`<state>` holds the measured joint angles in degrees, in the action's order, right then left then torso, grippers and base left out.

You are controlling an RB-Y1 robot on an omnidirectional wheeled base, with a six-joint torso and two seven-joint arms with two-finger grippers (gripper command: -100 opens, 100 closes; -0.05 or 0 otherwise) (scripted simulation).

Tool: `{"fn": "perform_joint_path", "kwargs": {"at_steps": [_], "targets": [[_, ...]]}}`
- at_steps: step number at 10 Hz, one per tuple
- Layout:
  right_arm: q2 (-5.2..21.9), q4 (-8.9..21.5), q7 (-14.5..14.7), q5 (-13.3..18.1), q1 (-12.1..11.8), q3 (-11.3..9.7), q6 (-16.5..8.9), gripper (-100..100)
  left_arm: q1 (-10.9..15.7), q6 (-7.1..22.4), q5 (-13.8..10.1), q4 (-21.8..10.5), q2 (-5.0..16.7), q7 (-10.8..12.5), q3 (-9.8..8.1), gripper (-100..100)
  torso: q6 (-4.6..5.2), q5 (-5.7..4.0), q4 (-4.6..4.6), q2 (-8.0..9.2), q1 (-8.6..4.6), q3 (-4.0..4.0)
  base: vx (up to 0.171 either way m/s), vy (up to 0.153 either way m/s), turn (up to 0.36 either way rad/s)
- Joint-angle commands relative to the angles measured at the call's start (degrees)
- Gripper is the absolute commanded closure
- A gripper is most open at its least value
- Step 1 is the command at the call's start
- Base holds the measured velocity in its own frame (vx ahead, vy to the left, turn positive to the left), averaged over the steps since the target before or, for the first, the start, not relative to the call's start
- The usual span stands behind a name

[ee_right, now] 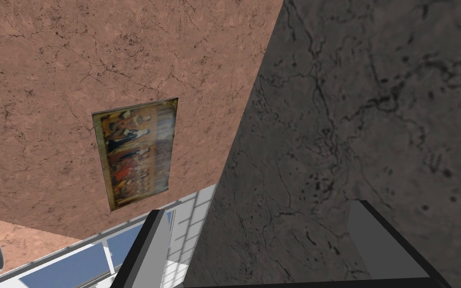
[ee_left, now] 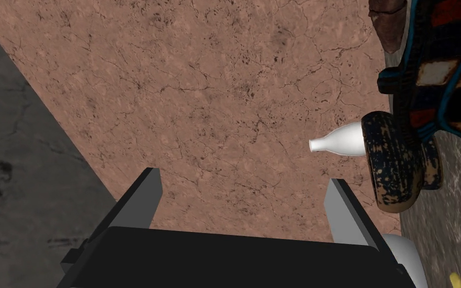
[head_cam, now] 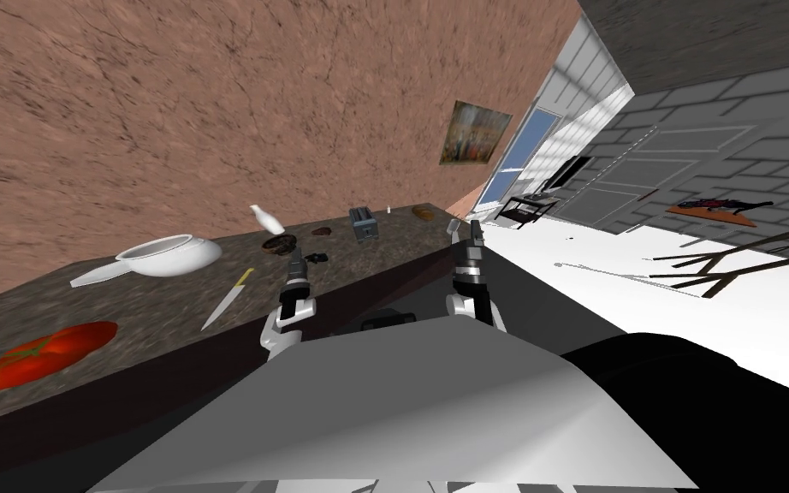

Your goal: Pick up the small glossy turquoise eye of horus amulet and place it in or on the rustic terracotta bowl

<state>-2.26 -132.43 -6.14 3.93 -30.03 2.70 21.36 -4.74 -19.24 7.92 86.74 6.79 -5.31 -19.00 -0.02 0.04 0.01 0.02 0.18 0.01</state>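
Observation:
The amulet (ee_left: pixel 437 75), dark with a turquoise rim and red and white patches, lies on the dark stone counter (head_cam: pixel 170 299). In the head view the amulet (head_cam: pixel 317 256) is a small dark shape just right of my left gripper (head_cam: pixel 296 257). The bowl (ee_left: pixel 394 165), dark brown with orange speckles, sits close beside it; the head view shows the bowl (head_cam: pixel 280 244) just behind the gripper. My left gripper (ee_left: pixel 242 200) is open and empty; both things lie outside one finger (ee_left: pixel 347 210). My right gripper (head_cam: pixel 464 229) hovers open over the counter's right end.
A white bottle (head_cam: pixel 268 220) stands behind the bowl. A knife (head_cam: pixel 228 299), a white pan (head_cam: pixel 166 256) and a tomato (head_cam: pixel 42 353) lie to the left. A toaster (head_cam: pixel 364 224) and a brown loaf (head_cam: pixel 423 212) sit to the right. A reddish wall backs the counter.

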Motion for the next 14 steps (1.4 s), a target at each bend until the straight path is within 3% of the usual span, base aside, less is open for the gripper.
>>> {"fn": "perform_joint_path", "kwargs": {"at_steps": [1,5,10,11,12,13,14], "targets": [[0.00,0.00,0.00,0.00,0.00,0.00,0.00,0,1.17,0.56,-0.08,-2.36,-0.22,-0.59,-1.15,-100,0.00,0.00,0.00,0.00,0.00,0.00,-0.014,0.035,-0.045],[0.00,0.00,0.00,0.00,0.00,0.00,0.00,0,3.81,3.16,-0.48,-9.04,-1.88,-2.32,-4.73,-100,0.01,0.02,-0.01,-0.05,0.10,-0.03,0.003,0.070,-0.121],[0.00,0.00,0.00,0.00,-0.01,0.00,0.00,0,4.77,4.76,-0.76,-12.89,-3.61,-3.11,-6.41,-100,0.00,0.00,-0.04,-0.22,0.00,-0.12,0.035,0.060,-0.076],[0.00,0.00,0.00,0.00,-0.01,0.00,0.00,0,4.67,4.67,-0.83,-12.47,-3.07,-2.76,-6.23,-100,0.01,0.00,-0.06,-0.29,0.02,-0.16,0.028,0.028,-0.019],[0.00,0.00,0.00,0.00,-0.01,0.00,0.00,0,4.72,4.66,-0.82,-12.62,-3.14,-2.84,-6.27,0,-0.01,-0.01,-0.05,-0.20,-0.07,-0.12,0.005,0.005,0.003],[0.00,0.00,0.00,0.00,-0.01,0.00,0.00,0,4.72,4.66,-0.82,-12.60,-3.13,-2.84,-6.26,-100,-0.01,-0.03,-0.03,-0.12,-0.15,-0.07,0.000,0.000,0.000],[0.00,0.00,0.00,0.00,0.00,0.00,0.00,0,4.72,4.66,-0.82,-12.60,-3.13,-2.84,-6.26,100,-0.01,-0.04,-0.02,-0.08,-0.17,-0.05,0.000,0.000,0.000]]}}
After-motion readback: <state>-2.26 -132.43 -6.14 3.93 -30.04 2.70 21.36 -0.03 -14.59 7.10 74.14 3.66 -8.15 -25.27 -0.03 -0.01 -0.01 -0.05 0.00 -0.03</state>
